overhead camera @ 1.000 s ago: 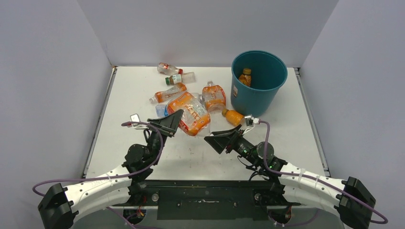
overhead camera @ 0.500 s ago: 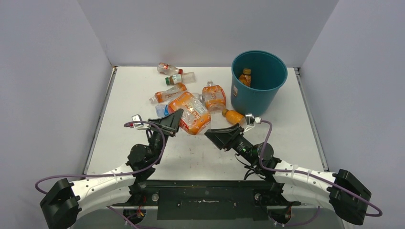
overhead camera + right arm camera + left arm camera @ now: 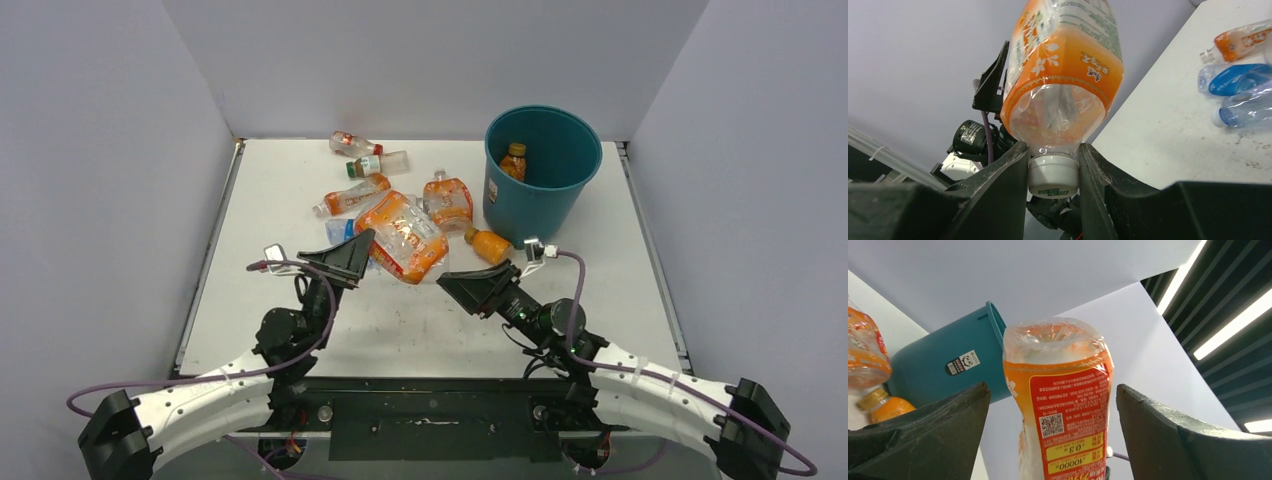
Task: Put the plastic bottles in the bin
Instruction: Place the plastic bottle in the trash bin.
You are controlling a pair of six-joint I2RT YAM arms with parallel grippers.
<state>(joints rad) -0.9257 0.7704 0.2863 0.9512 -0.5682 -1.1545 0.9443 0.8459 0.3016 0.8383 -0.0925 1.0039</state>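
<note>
Right wrist view: your right gripper (image 3: 1053,147) is clamped on the white cap (image 3: 1053,176) of a large orange-labelled bottle (image 3: 1063,55). The bottle is clear, crumpled plastic and rises from the fingers, with its far end cut off by the frame. Left wrist view: your left gripper (image 3: 1052,386) is spread wide. The bottle's body stands between its fingers, and you cannot tell whether they touch it. The teal bin (image 3: 943,365) stands beyond that gripper.

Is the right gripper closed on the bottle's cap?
Yes, the right gripper's fingers press both sides of the orange-labelled bottle's white cap.
</note>
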